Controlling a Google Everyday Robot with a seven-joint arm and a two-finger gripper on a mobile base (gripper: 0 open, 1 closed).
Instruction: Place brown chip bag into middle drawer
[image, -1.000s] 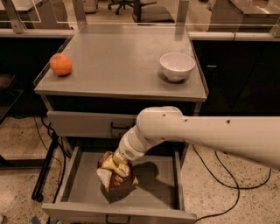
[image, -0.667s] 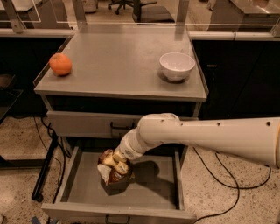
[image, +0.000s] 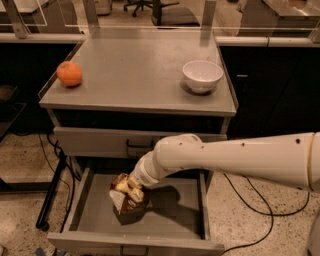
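The brown chip bag hangs from my gripper, low inside the open middle drawer, left of its centre. My white arm comes in from the right and bends down into the drawer. My gripper is at the bag's crumpled top, shut on it, and my wrist hides most of it. The bag's lower end touches or nearly touches the drawer floor.
Above the open drawer is a closed drawer front with a black loop handle. On the grey cabinet top sit an orange fruit at the left and a white bowl at the right. Black cables trail on the floor.
The arm and the bag have shifted slightly left inside the drawer, and the bag has come down a little. Fruit and bowl have not moved.
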